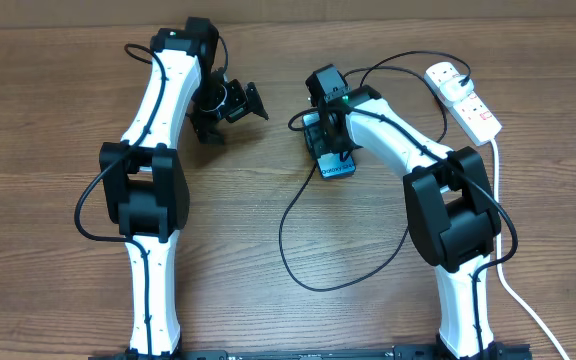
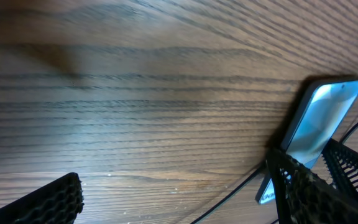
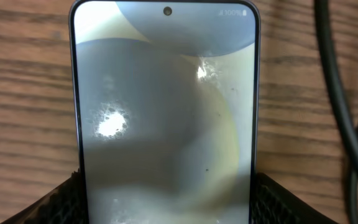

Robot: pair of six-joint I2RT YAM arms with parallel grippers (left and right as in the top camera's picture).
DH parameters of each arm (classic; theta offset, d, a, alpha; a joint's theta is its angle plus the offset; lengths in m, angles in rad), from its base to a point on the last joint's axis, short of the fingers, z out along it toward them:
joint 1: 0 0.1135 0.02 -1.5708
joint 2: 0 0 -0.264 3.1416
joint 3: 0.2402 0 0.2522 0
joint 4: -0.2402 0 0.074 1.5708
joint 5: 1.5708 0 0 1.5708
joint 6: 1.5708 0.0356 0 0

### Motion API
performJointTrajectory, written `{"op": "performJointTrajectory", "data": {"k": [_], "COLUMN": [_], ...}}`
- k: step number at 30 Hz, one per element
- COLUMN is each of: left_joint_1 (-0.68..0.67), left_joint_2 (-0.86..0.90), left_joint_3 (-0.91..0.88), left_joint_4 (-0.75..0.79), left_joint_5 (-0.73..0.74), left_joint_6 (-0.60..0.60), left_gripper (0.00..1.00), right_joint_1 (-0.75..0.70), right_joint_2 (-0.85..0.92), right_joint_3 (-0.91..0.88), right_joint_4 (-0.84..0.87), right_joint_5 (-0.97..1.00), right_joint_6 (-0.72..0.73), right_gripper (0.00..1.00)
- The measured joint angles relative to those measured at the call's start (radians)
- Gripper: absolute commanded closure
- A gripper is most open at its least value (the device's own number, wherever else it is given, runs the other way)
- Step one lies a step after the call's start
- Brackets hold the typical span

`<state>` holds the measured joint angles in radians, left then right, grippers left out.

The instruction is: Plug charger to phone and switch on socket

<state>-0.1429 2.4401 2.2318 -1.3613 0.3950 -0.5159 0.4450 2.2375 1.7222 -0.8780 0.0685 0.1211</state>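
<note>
Between the fingers of the right gripper lies the phone, screen up and lit. One finger is against each long edge near its lower end, so the gripper is pinching the phone across its width. From overhead the phone sits near the middle of the table, mostly hidden under the gripper, with only its near end and the dark lettering showing.

The charger runs in a wide black loop over the wood on the near side of the phone. In the right wrist view a black cable passes just beside the phone's right edge without touching it. The connector tip cannot be made out.

The socket lies at the far right, well apart from the phone, and its white lead trails down the right side toward the near edge.

The left gripper is to the left of the phone and apart from it. Its fingers are spread wide with nothing between them, and its wrist view catches the phone off to the right.
</note>
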Motion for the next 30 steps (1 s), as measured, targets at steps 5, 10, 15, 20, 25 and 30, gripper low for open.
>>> {"op": "performJointTrajectory", "data": {"k": [5,10,15,20,25,30], "left_joint_1": [-0.021,-0.027,-0.013,0.011,0.020,0.006], "left_joint_2": [0.000,0.000,0.000,0.000,0.000,0.000], "left_joint_3": [0.000,0.000,0.000,0.000,0.000,0.000], "left_joint_4": [0.000,0.005,0.005,0.030,0.042,0.041], "left_joint_5": [0.002,0.039,0.071,0.161,0.261,0.327], "left_joint_6": [0.000,0.000,-0.008,-0.008,-0.009,-0.059], "left_gripper": [0.00,0.00,0.00,0.00,0.00,0.16], "right_joint_1": [0.000,0.000,-0.005,-0.006,-0.007,-0.007], "right_joint_2": [0.019,0.019,0.019,0.019,0.019,0.019], "right_joint_3": [0.136,0.232,0.232,0.232,0.232,0.232], "right_joint_4": [-0.130,-0.204,-0.275,-0.313,-0.266,-0.215], "right_joint_5": [-0.111,-0.273,-0.441,-0.527,-0.612,-0.690], "right_joint_6": [0.015,0.053,0.076,0.098,0.156,0.248], "right_gripper": [0.49,0.50,0.50,0.50,0.50,0.51]}}
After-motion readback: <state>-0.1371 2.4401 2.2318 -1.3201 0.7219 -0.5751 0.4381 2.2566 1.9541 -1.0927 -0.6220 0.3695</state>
